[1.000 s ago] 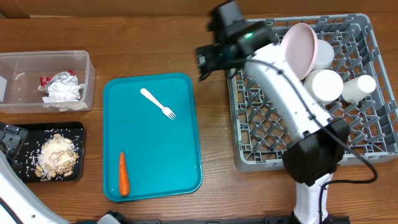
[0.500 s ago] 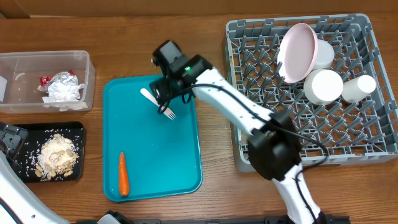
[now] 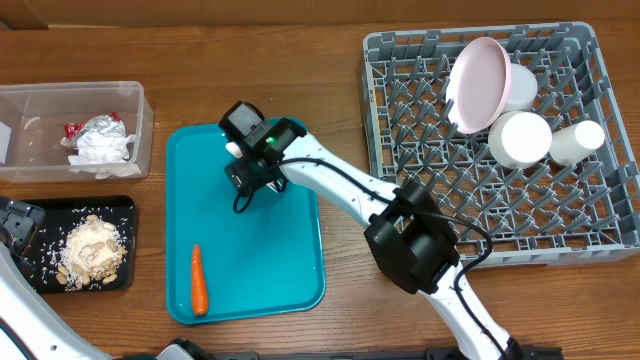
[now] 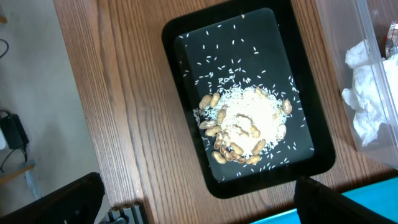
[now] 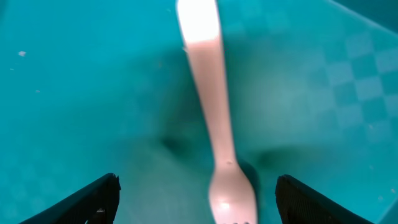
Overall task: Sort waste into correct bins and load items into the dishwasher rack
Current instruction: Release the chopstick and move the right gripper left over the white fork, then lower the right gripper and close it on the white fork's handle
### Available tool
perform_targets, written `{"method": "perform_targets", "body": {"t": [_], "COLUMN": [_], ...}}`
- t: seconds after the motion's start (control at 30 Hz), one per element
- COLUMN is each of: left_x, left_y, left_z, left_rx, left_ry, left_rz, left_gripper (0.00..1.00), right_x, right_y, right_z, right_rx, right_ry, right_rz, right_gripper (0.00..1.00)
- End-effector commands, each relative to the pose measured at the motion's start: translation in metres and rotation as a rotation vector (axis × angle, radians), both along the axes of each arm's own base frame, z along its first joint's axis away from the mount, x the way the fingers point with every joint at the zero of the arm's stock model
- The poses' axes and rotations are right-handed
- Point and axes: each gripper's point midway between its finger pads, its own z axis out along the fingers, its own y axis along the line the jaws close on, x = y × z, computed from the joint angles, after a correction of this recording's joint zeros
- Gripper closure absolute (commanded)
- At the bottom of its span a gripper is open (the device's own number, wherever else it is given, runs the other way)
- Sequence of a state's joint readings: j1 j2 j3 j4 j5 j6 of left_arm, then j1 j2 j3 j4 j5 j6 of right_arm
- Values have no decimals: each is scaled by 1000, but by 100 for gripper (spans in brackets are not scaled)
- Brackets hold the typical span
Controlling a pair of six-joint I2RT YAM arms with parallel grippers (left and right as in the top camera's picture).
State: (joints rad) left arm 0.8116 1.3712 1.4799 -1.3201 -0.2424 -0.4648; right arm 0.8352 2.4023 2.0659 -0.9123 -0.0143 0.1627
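Note:
The white plastic fork (image 5: 214,124) lies flat on the teal tray (image 3: 270,250). My right gripper (image 5: 196,190) is open, low over the tray, with a finger on each side of the fork head. In the overhead view the right gripper (image 3: 252,165) hides most of the fork. The clear tub (image 3: 140,130) holds the napkin (image 3: 100,148) and the foil wrapper (image 3: 98,125). The black tray (image 3: 130,240) holds nuts and rice (image 4: 245,121). My left gripper (image 4: 199,205) is open and empty by the black tray (image 4: 249,37). The grey rack (image 3: 420,230) holds the plate (image 3: 478,80) and white bowls (image 3: 525,138).
An orange carrot (image 3: 198,280) lies at the front left of the teal tray. A white cup (image 3: 578,140) lies in the rack at the right. The table's left edge (image 4: 68,93) runs close beside the black tray.
My right arm has swung left from the rack's edge over the teal tray and come down over the fork. The left arm and all other things are unchanged.

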Motion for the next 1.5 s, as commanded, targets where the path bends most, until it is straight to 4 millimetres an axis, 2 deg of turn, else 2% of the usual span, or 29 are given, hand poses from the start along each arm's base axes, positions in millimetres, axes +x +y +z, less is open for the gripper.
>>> {"method": "perform_targets", "body": {"t": [0.0, 0.13, 0.3, 0.4, 0.6, 0.7, 0.83, 1.03, 1.23, 1.47], "left_x": [3, 3, 3, 3, 3, 3, 3, 3, 3, 3], "left_y": [2, 2, 2, 2, 2, 2, 2, 2, 2, 2], "left_z": [6, 6, 6, 6, 6, 6, 6, 6, 6, 6], "left_rx": [9, 9, 9, 9, 9, 9, 9, 9, 9, 9], "left_ry": [-19, -19, -19, -19, -19, -19, -19, -19, -19, -19], "left_rz": [9, 9, 9, 9, 9, 9, 9, 9, 9, 9], "left_gripper": [0, 0, 0, 0, 0, 0, 0, 0, 0, 0], "right_x": [0, 3, 1, -3, -14, -17, -20, -31, -34, -41], "right_y": [-1, -9, -12, -14, -24, -27, -30, -25, -22, -25], "right_z": [-23, -39, -44, -45, -48, -49, -49, -45, -27, 7], "right_rx": [-36, -91, -107, -120, -167, -179, -194, -160, -148, -130], "right_ry": [4, -8, 0, 15, 55, 66, 79, 141, 156, 164], "right_rz": [1, -14, -15, -12, -6, -5, -5, 15, 20, 25], "right_gripper": [16, 16, 19, 36, 59, 62, 83, 96, 96, 96]}}
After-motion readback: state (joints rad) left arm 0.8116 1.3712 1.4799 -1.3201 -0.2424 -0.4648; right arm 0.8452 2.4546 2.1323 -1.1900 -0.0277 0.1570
